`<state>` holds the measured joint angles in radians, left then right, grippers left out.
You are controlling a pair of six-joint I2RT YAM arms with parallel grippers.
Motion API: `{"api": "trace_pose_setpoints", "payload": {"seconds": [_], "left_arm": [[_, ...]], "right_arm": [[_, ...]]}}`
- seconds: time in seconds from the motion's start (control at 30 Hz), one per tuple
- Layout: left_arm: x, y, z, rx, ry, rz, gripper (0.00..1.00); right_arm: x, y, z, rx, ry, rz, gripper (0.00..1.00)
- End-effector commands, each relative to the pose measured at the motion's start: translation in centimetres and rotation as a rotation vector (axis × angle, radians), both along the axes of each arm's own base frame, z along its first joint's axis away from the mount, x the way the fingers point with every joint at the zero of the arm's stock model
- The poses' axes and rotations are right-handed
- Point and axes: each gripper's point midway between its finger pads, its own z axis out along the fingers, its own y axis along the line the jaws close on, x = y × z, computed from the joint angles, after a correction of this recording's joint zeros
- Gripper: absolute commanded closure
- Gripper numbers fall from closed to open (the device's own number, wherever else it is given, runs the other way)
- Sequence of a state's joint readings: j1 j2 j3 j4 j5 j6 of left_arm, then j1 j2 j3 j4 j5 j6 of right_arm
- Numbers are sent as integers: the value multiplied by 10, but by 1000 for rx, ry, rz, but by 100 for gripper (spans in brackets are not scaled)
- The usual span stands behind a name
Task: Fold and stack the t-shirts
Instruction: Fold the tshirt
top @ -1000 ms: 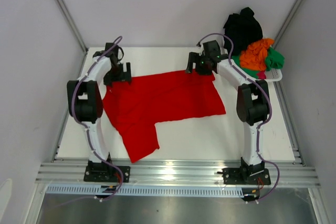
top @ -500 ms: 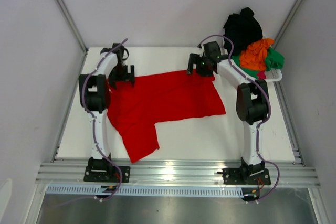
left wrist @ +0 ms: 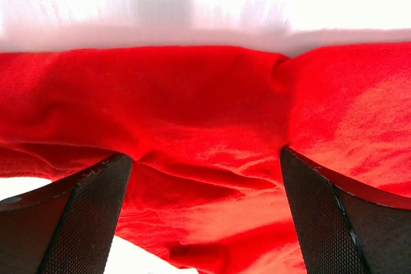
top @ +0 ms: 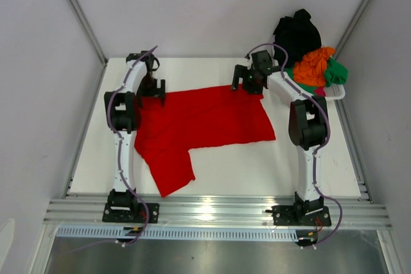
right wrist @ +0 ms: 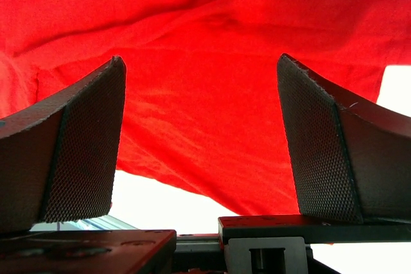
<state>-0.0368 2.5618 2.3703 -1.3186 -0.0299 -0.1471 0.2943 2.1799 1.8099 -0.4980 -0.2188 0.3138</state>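
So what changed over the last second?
Left arm swung its elbow inward; left fingers crept down over the red t-shirt's far-left corner. The right fingers, shirt and basket clothes stayed roughly put. Both open, nothing grasped.

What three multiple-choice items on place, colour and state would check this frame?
1. Where on the table is the white basket? A near-left corner; B centre; C far-right corner.
2. What colour is the spread-out t-shirt? A green; B red; C black.
3. How are the left gripper and right gripper? A open; B shut on the basket; C out of view.
Key: C, its rim shows at the far right; B, red cloth covers the table's middle; A, each wrist view shows its jaws wide apart.
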Motion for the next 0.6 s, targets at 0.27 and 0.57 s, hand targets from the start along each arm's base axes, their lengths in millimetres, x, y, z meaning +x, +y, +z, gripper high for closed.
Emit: {"api": "trace_pose_setpoints", "payload": {"seconds": [0.27, 0.57], "left_arm": [[22, 12, 32, -28, -105, -6, 0], [19, -6, 12, -225, -57, 61, 1]], "right_arm": [[17, 7, 5, 36, -3, -12, 9], [15, 6, -2, 25, 13, -18, 9]]}}
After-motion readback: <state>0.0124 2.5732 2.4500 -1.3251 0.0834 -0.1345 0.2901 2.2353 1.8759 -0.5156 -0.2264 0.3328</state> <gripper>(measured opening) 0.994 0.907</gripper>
